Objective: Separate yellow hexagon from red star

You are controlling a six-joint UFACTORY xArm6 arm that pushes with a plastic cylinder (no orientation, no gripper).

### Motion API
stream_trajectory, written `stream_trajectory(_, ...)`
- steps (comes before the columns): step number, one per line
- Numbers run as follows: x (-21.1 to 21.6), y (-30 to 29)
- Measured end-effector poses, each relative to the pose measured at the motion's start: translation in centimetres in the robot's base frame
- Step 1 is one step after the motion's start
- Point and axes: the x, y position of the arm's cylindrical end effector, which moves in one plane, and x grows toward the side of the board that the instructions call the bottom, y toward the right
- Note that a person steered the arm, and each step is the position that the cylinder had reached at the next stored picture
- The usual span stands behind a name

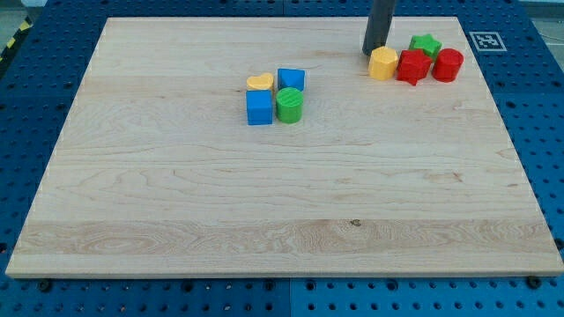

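Upper middle of the counter [176, 202] sits a cluster: yellow block [259, 82], two blue blocks [259, 107] [292, 79], green cylinder [289, 105]. Upper right, our tool, a plain rod with nothing to open or close, has its tip [374, 53] just above-left of the yellow hexagon [383, 63], which touches the red star [411, 67]. A green star [426, 44] and red cylinder [448, 65] sit beside. We judge we're lining up; next we need the tip between hexagon and star, pushing left.

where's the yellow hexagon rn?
The yellow hexagon sits near the view's top right, touching the red star on its right, with my tip just above-left of it.
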Motion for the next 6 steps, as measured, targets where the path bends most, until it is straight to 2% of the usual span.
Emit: stream_trajectory(6,4.2,2.2)
